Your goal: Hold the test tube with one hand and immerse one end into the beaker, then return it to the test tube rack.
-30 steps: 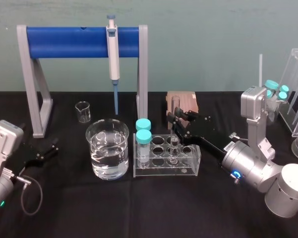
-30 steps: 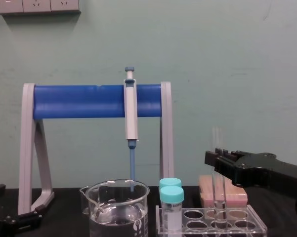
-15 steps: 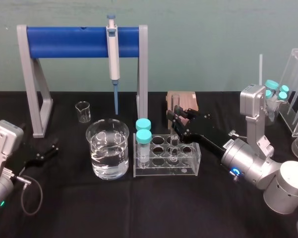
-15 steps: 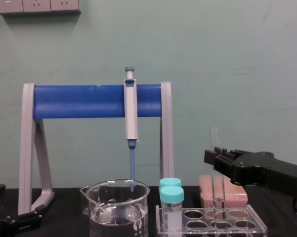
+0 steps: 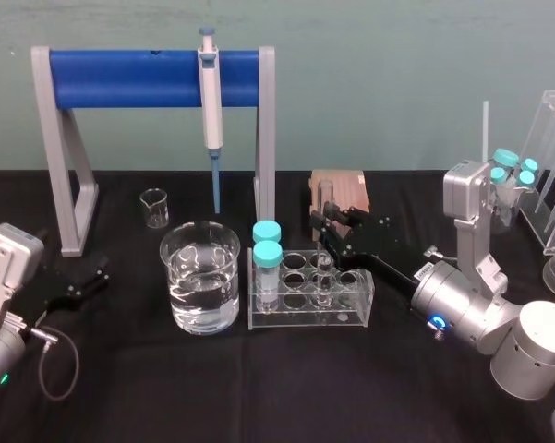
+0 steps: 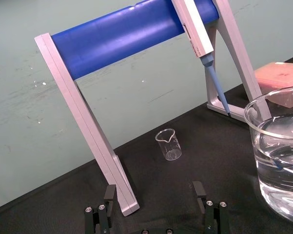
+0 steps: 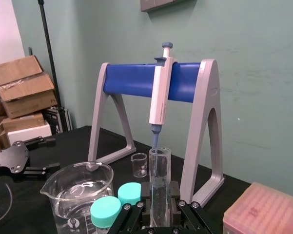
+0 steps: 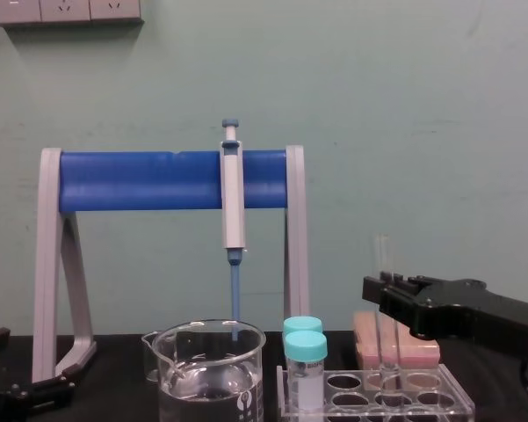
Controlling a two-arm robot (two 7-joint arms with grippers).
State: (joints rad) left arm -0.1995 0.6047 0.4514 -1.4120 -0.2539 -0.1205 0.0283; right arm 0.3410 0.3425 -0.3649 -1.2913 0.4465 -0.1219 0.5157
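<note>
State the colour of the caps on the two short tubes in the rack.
Teal. The caps show best in the right wrist view.

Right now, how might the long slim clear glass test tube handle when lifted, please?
Likely stiff but fragile: the test tube is thin glass. Smooth, so probably slippery in the right gripper. Narrow, it may tip outside the clear acrylic rack.

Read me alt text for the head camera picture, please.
The right gripper holds the test tube upright in a hole of the test tube rack, right of the beaker of clear liquid. The left gripper rests open at the left of the table.
</note>
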